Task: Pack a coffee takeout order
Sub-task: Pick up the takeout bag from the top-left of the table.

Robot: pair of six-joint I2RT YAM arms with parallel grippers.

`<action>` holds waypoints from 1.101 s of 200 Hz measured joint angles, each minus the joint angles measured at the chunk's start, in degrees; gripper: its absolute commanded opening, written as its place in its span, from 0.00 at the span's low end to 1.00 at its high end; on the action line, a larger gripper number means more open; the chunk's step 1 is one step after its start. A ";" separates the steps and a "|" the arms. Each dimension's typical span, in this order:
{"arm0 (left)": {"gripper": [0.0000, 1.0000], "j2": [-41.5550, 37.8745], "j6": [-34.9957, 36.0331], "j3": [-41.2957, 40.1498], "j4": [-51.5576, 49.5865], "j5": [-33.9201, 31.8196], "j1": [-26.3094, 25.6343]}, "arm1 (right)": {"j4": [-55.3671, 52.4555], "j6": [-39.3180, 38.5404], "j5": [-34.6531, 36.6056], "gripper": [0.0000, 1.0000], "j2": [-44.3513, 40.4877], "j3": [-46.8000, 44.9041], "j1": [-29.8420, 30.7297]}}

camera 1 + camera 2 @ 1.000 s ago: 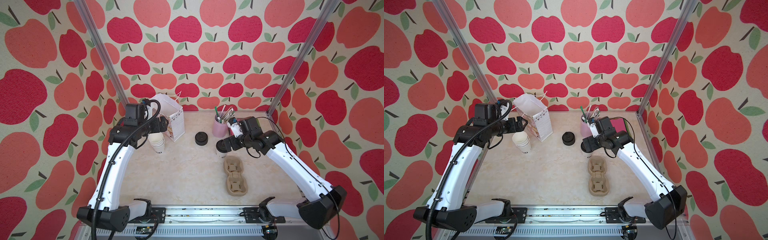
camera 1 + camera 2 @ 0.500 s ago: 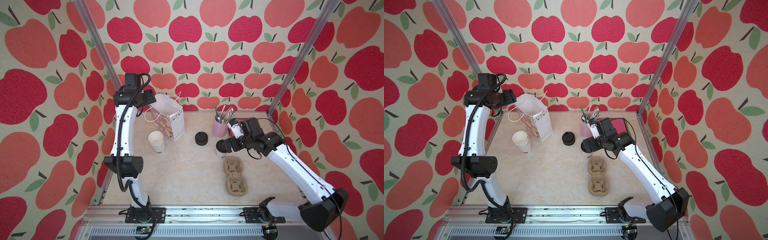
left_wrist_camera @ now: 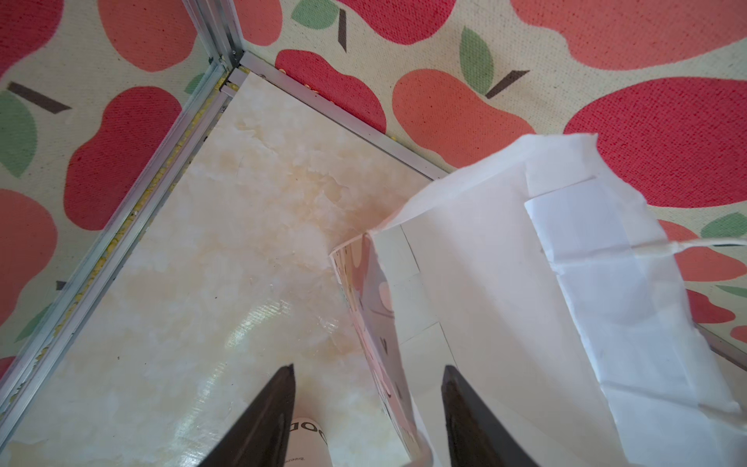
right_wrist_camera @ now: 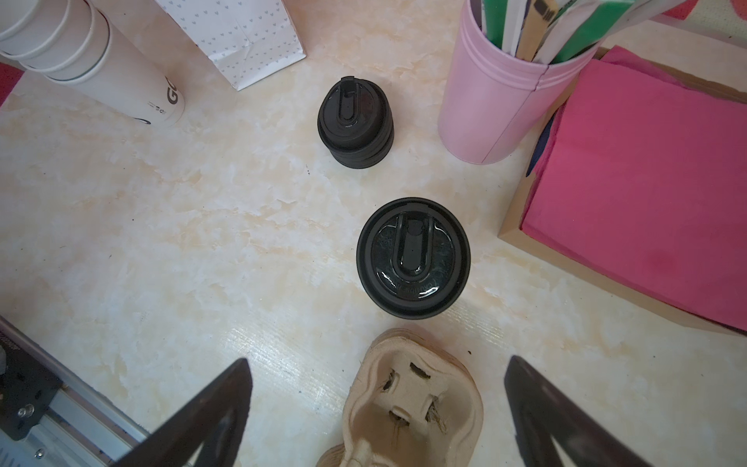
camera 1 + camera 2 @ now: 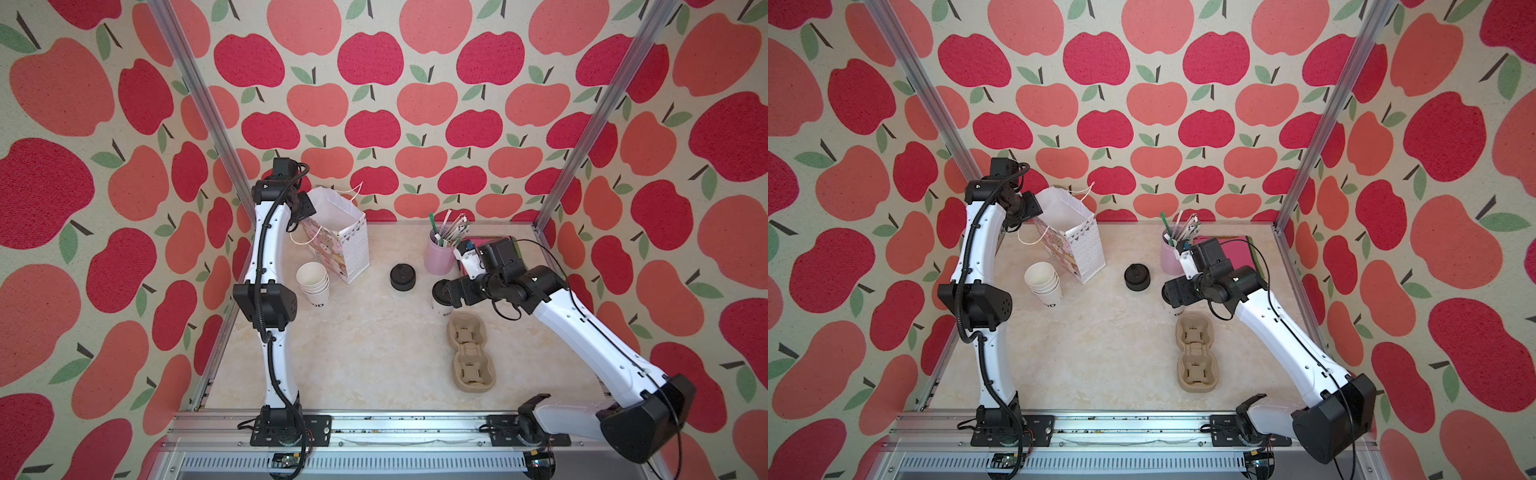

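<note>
A white paper cup with a black lid stands upright on the table, next to the pulp carrier. My right gripper hangs open above it, touching nothing; in a top view the right gripper hides most of the lid. The green straw stands among others in a pink holder. A magenta napkin lies in a cardboard tray behind my right wrist. My left gripper is raised at the rim of the white paper bag. Its jaws are apart, astride the bag's wall without touching it.
A stack of lidless white cups stands in front of the bag. Spare black lids sit mid-table. A two-cup pulp carrier lies towards the front right. Metal frame posts and the apple-print walls close in the back corners.
My left arm has come down from beside the cup stack and swung over to the bag's left rim, its jaws narrowing. The right arm has barely moved.
</note>
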 measured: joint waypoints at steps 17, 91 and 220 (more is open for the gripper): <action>0.47 0.85 -0.79 0.20 0.07 -0.57 0.00 | 0.15 0.02 -0.02 0.99 0.00 -0.63 -0.02; 0.05 1.44 -3.26 0.42 1.20 -0.85 0.00 | 0.20 0.04 0.00 0.99 0.00 -1.36 0.00; 0.00 -13.25 -14.84 -0.92 3.48 5.84 -2.73 | 0.22 0.00 1.84 0.99 -8.00 -2.05 0.00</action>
